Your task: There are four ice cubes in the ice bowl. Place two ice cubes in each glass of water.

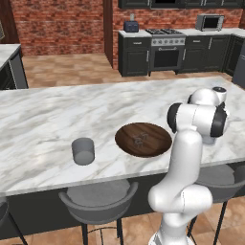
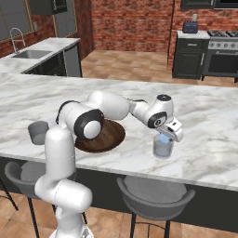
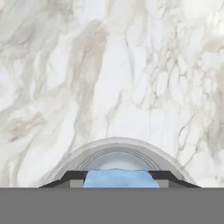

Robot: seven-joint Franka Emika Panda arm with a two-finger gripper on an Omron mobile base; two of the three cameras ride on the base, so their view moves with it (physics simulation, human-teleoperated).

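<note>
- The counter (image 1: pixel 57 115) was smooth, veined white marble.
- The ice bowl (image 1: pixel 143 139) looked like dark grained wood.
- The tumbler (image 1: pixel 83 151) at lower left was opaque, matt grey.

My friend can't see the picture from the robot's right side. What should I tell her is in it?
The gripper holds a pale blue ice cube just above a glass on a marble counter. Left of it sit a wooden bowl and a second glass.

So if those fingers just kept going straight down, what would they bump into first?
Most likely the glass of water right below the fingers, which hold a pale blue ice cube over its mouth; exact height is unclear.
</note>
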